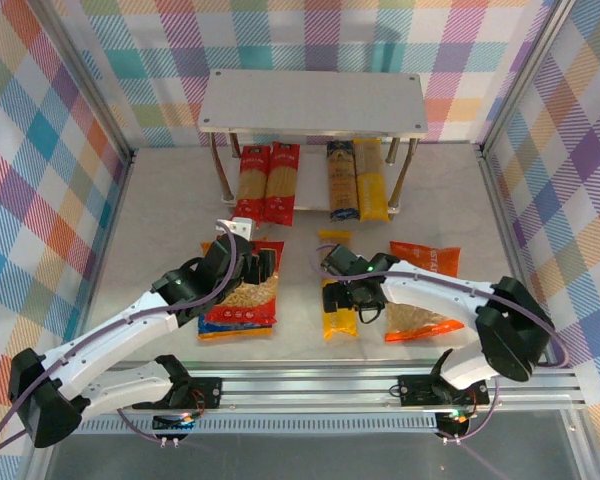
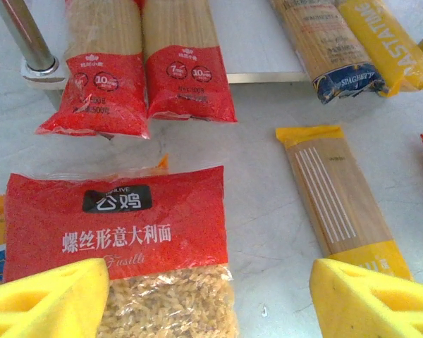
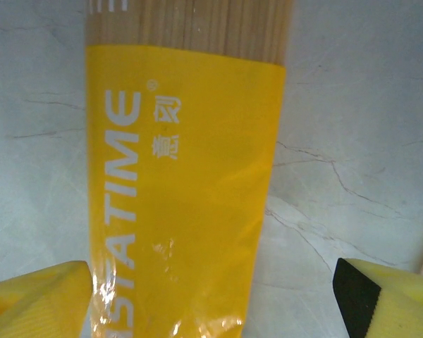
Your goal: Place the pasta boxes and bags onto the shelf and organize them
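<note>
Plaid walls surround a pale marbled table.

White shells and black joints are being shown along the left arm and right arm. Purple cables are being trailed beside both. Yellow wedge fingers are being displayed on the left gripper and right gripper.

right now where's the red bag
Top view: the red bag lies on the table left of centre, under the left hand, in front of the two red spaghetti packs.
</note>
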`<state>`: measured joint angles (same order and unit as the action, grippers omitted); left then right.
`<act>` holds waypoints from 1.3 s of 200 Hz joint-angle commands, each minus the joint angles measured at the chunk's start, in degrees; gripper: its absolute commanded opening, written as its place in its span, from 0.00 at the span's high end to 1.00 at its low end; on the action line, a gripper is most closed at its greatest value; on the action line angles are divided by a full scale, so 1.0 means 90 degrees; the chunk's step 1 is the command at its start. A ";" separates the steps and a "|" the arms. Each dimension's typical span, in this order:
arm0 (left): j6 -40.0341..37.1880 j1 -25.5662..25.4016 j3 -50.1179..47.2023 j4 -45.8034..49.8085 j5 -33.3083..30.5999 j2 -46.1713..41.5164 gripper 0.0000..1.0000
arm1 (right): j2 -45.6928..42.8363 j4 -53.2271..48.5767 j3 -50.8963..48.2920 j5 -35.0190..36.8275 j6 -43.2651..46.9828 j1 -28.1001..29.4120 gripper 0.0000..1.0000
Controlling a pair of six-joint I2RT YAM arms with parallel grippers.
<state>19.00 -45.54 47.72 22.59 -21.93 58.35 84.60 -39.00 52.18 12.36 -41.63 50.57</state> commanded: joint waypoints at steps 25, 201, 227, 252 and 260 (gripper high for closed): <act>0.0202 0.0181 -0.0060 0.0018 0.0322 0.0067 0.22 | 0.0546 0.0239 0.0302 -0.0010 -0.0330 0.0036 0.08; 0.0242 0.0671 -0.0478 -0.0209 0.0719 -0.0293 0.21 | 0.2026 0.0073 0.0804 -0.0848 -0.0248 0.0065 0.19; 0.0242 0.0700 -0.0479 -0.0316 0.0795 -0.0242 0.21 | 0.1993 0.0138 0.0622 -0.1056 -0.0241 0.0080 0.35; 0.0237 0.0723 -0.0453 -0.0419 0.0843 -0.0167 0.21 | 0.1915 0.0198 0.0472 -0.1217 -0.0219 0.0113 0.49; 0.0234 0.0733 -0.0440 -0.0453 0.0860 -0.0147 0.21 | 0.1892 0.0203 0.0444 -0.1266 -0.0202 0.0116 0.54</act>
<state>20.38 -39.81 44.27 20.64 -15.40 56.82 100.14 -38.76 59.27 8.64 -43.29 50.63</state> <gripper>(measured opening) 0.787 0.517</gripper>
